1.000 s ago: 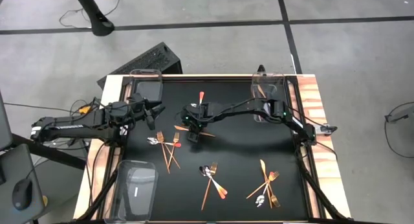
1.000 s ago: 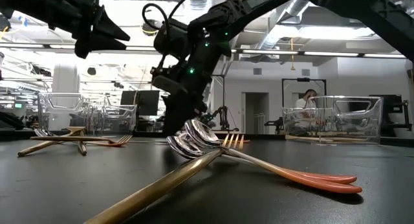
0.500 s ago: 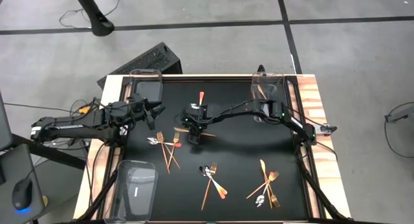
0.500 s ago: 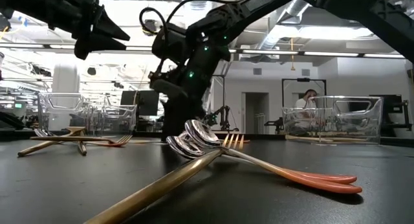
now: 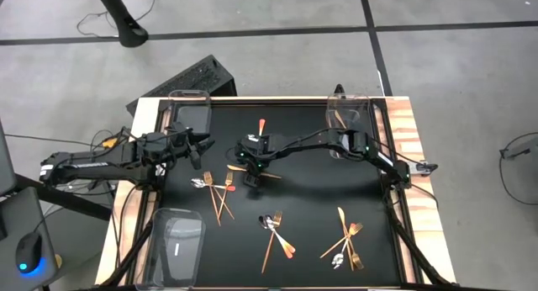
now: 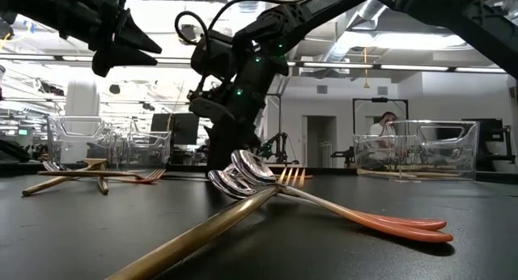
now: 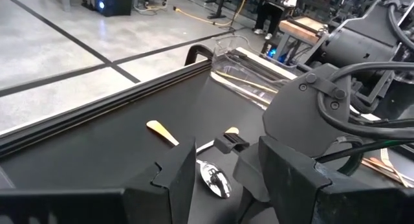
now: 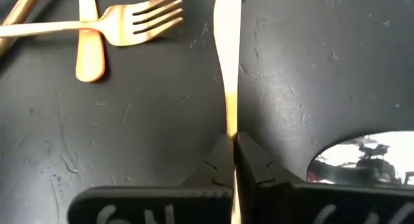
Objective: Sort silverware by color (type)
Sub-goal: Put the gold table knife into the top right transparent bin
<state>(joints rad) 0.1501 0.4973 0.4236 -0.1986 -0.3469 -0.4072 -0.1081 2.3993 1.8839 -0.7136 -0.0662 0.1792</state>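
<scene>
My right gripper (image 8: 233,160) is matte black, pinching a slim pale gold knife (image 8: 227,62). Beside it lie a copper-gold fork (image 8: 110,23) and an orange-red spoon handle (image 8: 88,49) on my scuffed black table (image 8: 323,62).

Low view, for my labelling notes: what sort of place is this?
Probably an open-plan robotics lab: exposed ceiling ducts, a person at a far workstation, and a black table for two arms.

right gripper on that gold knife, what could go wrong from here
The right gripper pinches the thin gold knife edge-on, so it might twist or slip out on lifting. A gold fork and an orange handle lie close beside it and could be nudged by the jaws.
</scene>
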